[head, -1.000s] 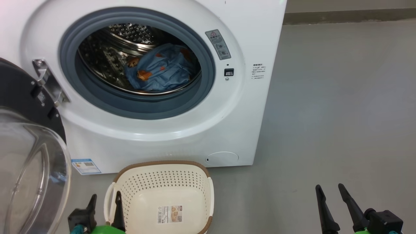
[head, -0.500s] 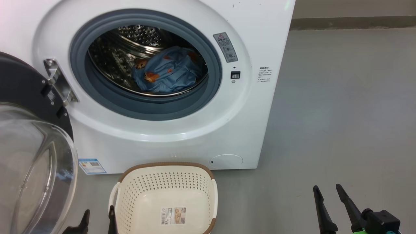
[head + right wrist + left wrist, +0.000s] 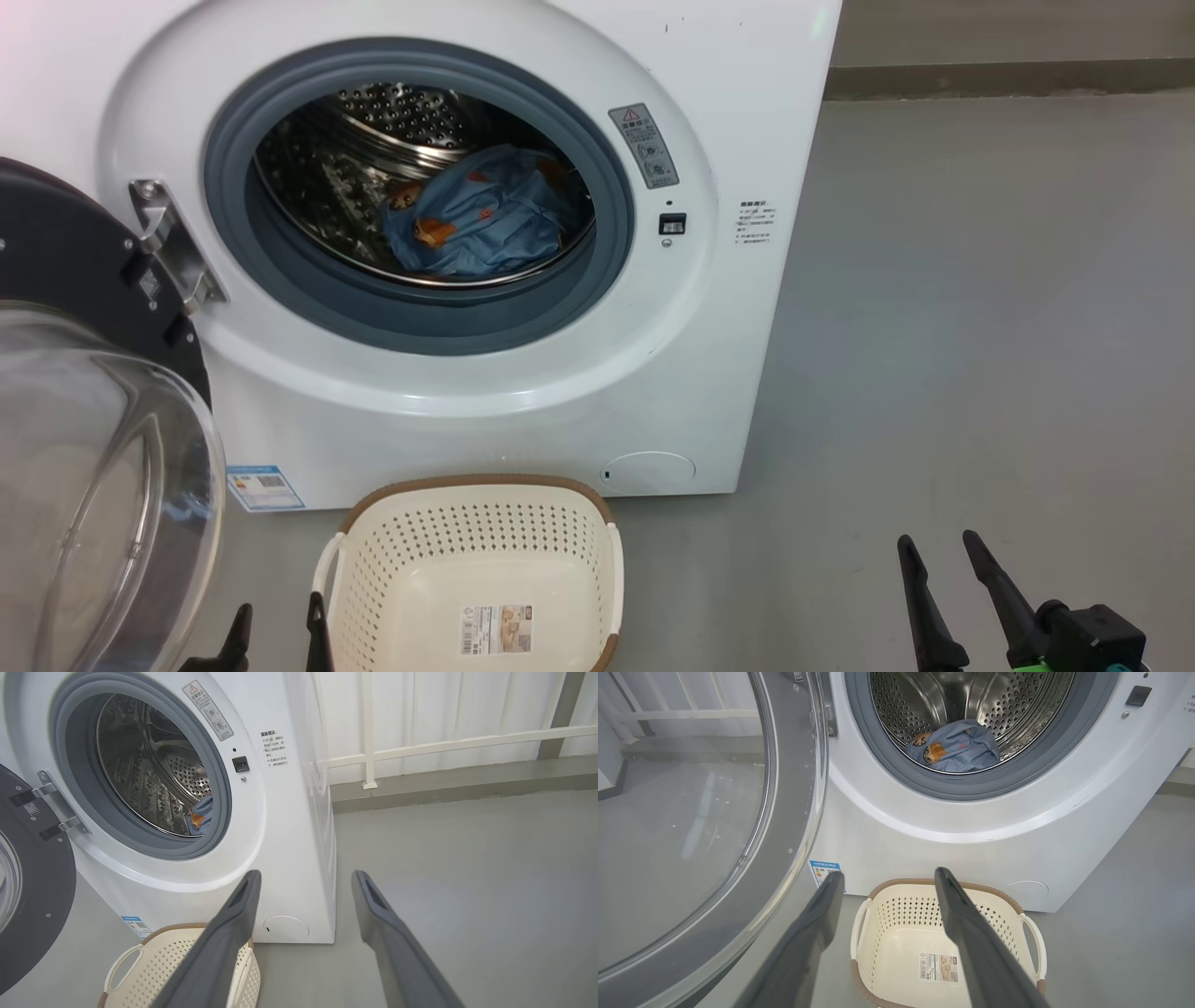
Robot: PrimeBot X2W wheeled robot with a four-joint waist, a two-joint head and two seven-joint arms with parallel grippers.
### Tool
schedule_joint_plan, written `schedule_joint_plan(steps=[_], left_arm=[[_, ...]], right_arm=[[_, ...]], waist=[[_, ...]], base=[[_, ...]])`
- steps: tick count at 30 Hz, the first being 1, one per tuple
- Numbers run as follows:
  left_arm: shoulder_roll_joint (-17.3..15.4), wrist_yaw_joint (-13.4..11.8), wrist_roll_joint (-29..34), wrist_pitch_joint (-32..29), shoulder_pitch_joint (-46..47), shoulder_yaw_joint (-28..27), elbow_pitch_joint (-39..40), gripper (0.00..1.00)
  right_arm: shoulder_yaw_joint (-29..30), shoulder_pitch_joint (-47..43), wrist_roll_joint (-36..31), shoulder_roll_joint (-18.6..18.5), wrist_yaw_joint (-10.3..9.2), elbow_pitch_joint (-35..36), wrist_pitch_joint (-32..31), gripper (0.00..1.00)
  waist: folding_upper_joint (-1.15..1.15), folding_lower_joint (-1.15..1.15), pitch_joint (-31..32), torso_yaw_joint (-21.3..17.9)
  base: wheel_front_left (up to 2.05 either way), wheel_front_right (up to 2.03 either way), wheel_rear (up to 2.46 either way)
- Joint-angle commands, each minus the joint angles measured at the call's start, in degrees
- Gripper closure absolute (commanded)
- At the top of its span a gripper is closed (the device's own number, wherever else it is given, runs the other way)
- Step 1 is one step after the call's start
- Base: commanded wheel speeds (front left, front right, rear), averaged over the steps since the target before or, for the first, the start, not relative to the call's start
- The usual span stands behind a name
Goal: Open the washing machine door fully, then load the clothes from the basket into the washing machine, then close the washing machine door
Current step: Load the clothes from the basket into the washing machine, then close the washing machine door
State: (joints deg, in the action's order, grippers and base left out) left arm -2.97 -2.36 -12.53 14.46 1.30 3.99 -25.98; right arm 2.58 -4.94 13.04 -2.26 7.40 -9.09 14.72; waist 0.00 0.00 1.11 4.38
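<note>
Both the left claw (image 3: 280, 607) and right claw (image 3: 937, 538) hang open and empty because the clothes (image 3: 476, 229) already lie inside the washing machine (image 3: 523, 420), leaving you its door (image 3: 65, 261), swung left, to close.

Left claw (image 3: 279, 616) and right claw (image 3: 939, 551) have long, tapering dark grey fingers (image 3: 397, 942); black block (image 3: 1103, 638) and green trim (image 3: 1027, 665) behind the right.

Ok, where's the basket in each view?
Head view: basket bottom centre, in front of the washing machine.
Left wrist view: basket lower centre.
Right wrist view: basket bottom left, cut by the edge.
Shared landmark: blue sticker low on the machine's front.
</note>
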Motion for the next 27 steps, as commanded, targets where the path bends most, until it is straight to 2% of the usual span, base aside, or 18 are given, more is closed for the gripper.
schedule_joint_plan(steps=[1, 27], left_arm=[[-0.3, -0.2, 0.7, 0.5, 0.4, -1.9, 1.6, 0.00], [0.0, -0.5, 0.5, 0.5, -1.1, -1.1, 4.0, 0.00]], right_arm=[[-1.7, 0.1, -1.1, -0.6, 0.09, 0.9, 0.3, 0.00], [-0.7, -0.8, -4.1, -0.8, 0.09, -3.2, 0.3, 0.00]], waist=[[0.00, 0.00, 0.2, 0.0], [0.00, 0.00, 1.3, 0.5]], base=[[0.00, 0.00, 0.00], [0.00, 0.00, 0.00]])
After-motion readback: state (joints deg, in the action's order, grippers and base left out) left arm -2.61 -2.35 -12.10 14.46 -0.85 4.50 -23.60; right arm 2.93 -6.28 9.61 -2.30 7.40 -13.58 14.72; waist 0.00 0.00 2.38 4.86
